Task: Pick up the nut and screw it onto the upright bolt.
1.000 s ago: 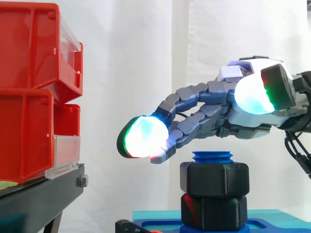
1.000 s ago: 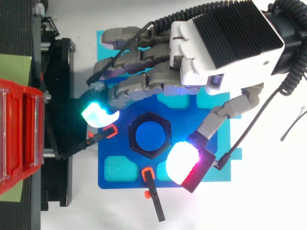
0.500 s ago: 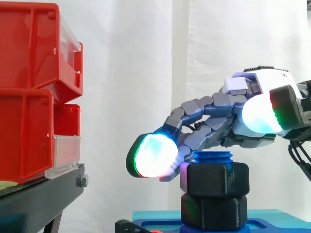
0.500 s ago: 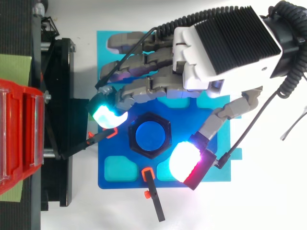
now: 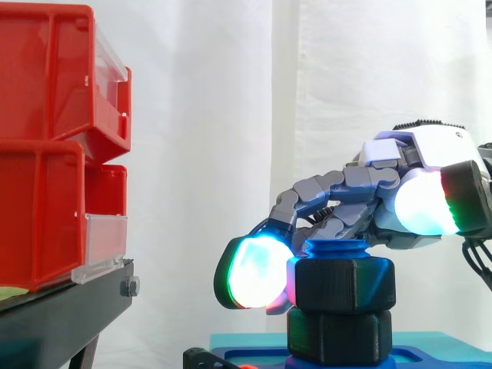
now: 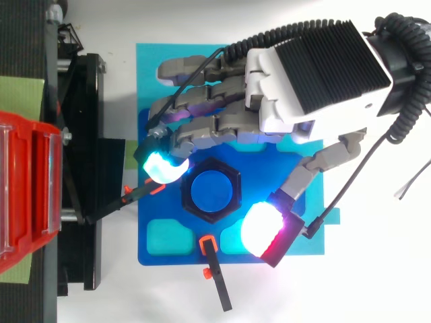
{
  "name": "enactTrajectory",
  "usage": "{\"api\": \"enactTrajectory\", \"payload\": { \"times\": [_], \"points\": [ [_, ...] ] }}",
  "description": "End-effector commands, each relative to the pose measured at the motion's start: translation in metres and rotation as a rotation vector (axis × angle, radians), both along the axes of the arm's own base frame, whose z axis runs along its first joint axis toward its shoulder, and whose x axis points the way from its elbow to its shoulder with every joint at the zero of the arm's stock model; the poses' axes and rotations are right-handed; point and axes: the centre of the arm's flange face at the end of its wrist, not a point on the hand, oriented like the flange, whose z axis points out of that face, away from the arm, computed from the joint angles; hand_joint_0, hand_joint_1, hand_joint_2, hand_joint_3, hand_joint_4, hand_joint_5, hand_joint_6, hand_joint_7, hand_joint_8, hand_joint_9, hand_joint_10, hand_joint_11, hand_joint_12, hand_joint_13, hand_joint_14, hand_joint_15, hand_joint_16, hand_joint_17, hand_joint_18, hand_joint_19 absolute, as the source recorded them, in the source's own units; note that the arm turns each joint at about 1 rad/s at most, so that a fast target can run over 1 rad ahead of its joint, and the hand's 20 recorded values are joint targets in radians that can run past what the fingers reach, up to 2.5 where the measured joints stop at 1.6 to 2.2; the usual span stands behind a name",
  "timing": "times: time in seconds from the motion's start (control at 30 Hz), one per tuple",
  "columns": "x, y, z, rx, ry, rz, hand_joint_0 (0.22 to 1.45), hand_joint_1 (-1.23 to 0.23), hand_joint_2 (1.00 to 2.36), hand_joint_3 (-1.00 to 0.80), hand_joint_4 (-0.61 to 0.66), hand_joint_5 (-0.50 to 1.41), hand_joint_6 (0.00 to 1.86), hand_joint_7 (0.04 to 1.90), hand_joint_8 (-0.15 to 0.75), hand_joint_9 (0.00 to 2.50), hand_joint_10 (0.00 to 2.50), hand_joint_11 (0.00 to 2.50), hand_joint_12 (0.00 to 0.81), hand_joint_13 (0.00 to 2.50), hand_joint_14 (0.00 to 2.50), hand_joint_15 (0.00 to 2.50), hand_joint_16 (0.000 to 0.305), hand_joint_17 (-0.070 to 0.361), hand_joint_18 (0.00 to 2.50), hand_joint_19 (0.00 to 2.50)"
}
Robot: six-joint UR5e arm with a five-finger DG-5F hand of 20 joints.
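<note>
A black hex nut (image 5: 342, 283) sits on the upright blue bolt (image 5: 336, 249), above a second black hex piece (image 5: 338, 334). From above, the nut's ring (image 6: 192, 204) surrounds the bolt's blue top (image 6: 211, 190) on the blue base plate (image 6: 168, 249). My hand (image 6: 316, 67) hovers over the plate's far side, fingers loosely bent. One glowing fingertip (image 5: 254, 270) hangs level with the nut against its left face. The thumb pad (image 6: 261, 227) stands off the nut's opposite corner and, in the side view (image 5: 423, 211), higher than the nut. Nothing is clamped between them.
Red bins (image 5: 46, 138) are stacked on a black stand (image 5: 61, 315) to the left, close to the plate's edge (image 6: 81, 168). Two black clamps with orange tips (image 6: 215, 276) reach onto the blue plate, which lies on a teal mat (image 6: 151, 67).
My hand has moved down and to the right in the side view. The cyan fingertip has dropped from above the nut's level to beside its left face, closer to the nut.
</note>
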Motion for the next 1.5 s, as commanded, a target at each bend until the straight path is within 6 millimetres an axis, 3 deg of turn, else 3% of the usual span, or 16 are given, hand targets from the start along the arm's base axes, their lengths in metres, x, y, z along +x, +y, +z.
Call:
{"api": "enactTrajectory", "payload": {
  "times": [0.0,0.73,1.47],
  "points": [
    [0.0,-0.001,0.0,-0.001,0.001,-0.001,0.48,-0.42,1.0,-0.5,0.36,-0.07,0.5,0.95,0.315,0.66,0.0,0.0,0.402,0.43,0.0,0.0,0.068,0.152,0.1,0.0],
    [-0.004,-0.015,0.0,-0.006,-0.004,0.015,0.49,-0.44,1.0,-0.5,0.27,0.01,0.5,1.35,0.325,0.91,0.0,0.0,0.384,0.61,0.0,0.0,0.061,0.137,0.31,0.0],
    [-0.012,-0.04,0.0,-0.027,-0.011,0.023,0.5,-0.45,1.0,-0.5,0.22,0.06,0.5,1.43,0.306,1.18,0.0,0.0,0.357,0.76,0.0,0.0,0.057,0.129,0.49,0.0]
  ]
}}
